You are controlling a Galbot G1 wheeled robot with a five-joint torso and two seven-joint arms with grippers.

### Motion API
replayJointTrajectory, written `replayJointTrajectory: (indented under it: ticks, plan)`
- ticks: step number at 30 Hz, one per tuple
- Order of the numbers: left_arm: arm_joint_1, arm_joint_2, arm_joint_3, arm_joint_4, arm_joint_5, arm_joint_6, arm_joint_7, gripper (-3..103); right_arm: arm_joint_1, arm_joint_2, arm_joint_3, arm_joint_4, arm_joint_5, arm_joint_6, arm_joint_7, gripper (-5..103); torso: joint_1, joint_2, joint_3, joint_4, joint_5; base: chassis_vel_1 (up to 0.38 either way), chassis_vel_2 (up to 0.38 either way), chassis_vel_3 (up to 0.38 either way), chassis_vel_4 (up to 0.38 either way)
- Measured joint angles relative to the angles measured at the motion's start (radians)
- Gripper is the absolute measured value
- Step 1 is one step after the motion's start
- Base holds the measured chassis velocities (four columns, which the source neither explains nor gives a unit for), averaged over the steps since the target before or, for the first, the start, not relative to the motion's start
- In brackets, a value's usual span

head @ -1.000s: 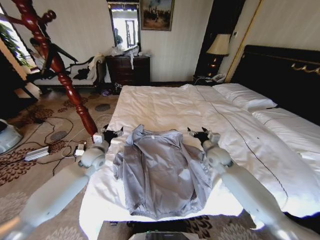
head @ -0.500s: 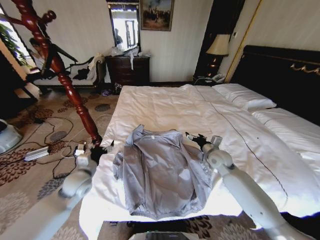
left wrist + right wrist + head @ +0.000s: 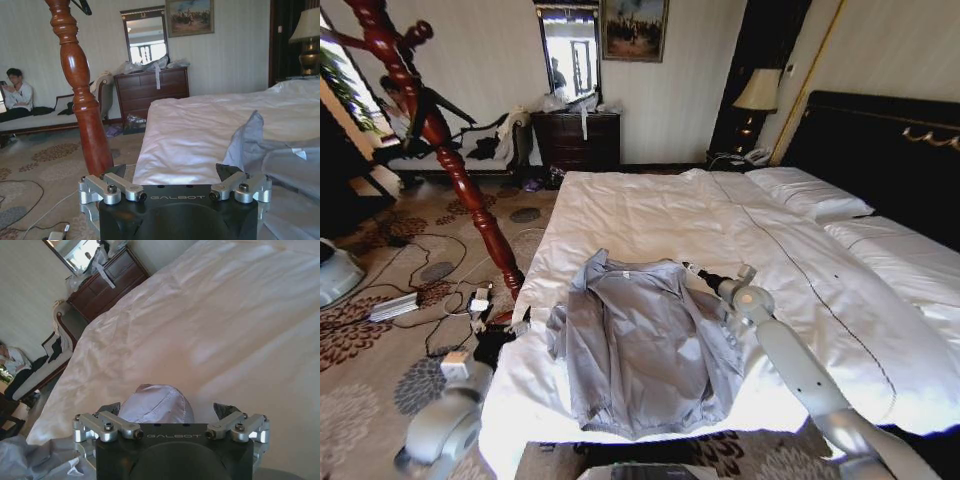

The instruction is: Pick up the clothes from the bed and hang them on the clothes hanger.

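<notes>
The light grey-blue long-sleeved thin jacket (image 3: pixel 642 340) lies spread flat, collar toward the far side, on the near left part of the wide white-sheeted bed (image 3: pixel 650 210) with its tall black headboard (image 3: pixel 880 150) at the right. The right gripper (image 3: pixel 698 275) sits at the jacket's right shoulder, just beside the collar; in the right wrist view its fingers (image 3: pixel 107 410) stand apart with a rounded fold of the grey-blue fabric (image 3: pixel 157 405) between them, not pinched. The left gripper (image 3: pixel 525 322) hovers above the bed's left edge, just beside the jacket's left sleeve; in the left wrist view its fingers (image 3: pixel 227 172) are spread apart with nothing between them, the jacket's raised edge (image 3: pixel 247 142) near on one side. A reddish-brown turned wooden coat stand (image 3: pixel 440 140) rises from the patterned carpet (image 3: pixel 380 330) left of the bed.
</notes>
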Motion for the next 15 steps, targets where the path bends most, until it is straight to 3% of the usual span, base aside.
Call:
replayJointTrajectory:
  ticks: [15]
  plan:
    - [0.105,-0.025,-0.089,-0.069,-0.009,-0.002,0.001,100,0.061,0.127,0.021,-0.186,-0.008,-0.003,-0.026,100,0.0,0.0,0.0,0.0,-0.0001,0.0,0.0,0.0,0.0]
